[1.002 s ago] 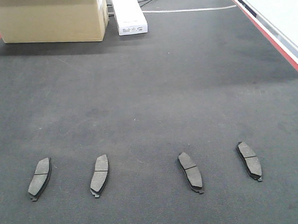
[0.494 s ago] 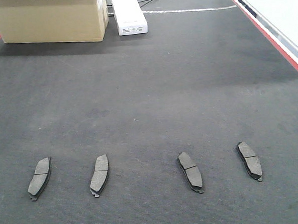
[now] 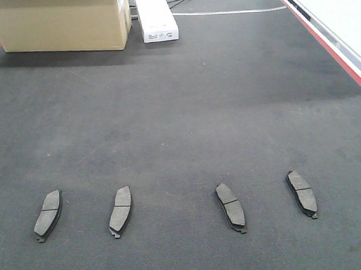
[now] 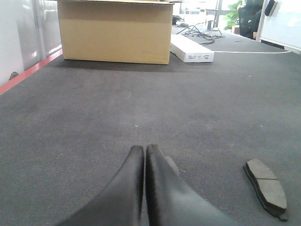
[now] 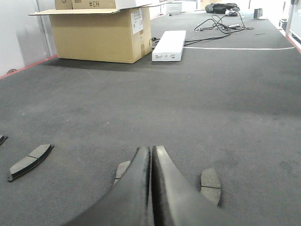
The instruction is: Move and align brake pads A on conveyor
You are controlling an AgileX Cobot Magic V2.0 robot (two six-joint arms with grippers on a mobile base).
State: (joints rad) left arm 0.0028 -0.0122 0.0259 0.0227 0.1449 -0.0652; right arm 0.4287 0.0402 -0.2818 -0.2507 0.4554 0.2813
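Waiting: both arms well above the conveyor (image 3: 185,110), nothing gripped
Left gripper (image 4: 145,155): fingers pressed together, empty
Right gripper (image 5: 151,155): same, closed and empty
Brake pads A (image 3: 231,207): four in a near row, left pair (image 3: 120,209) tilt one way, right pair opposite; alignment likely unfinished
Surroundings: cardboard box (image 3: 59,23), white box (image 3: 156,16) at far end, well apart
Obstructions: none near pads

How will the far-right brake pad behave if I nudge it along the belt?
The far-right brake pad looks flat and rigid, so it should slide rather than roll or tip. The conveyor looks rough, so it may drag and pivot if pushed off-centre.
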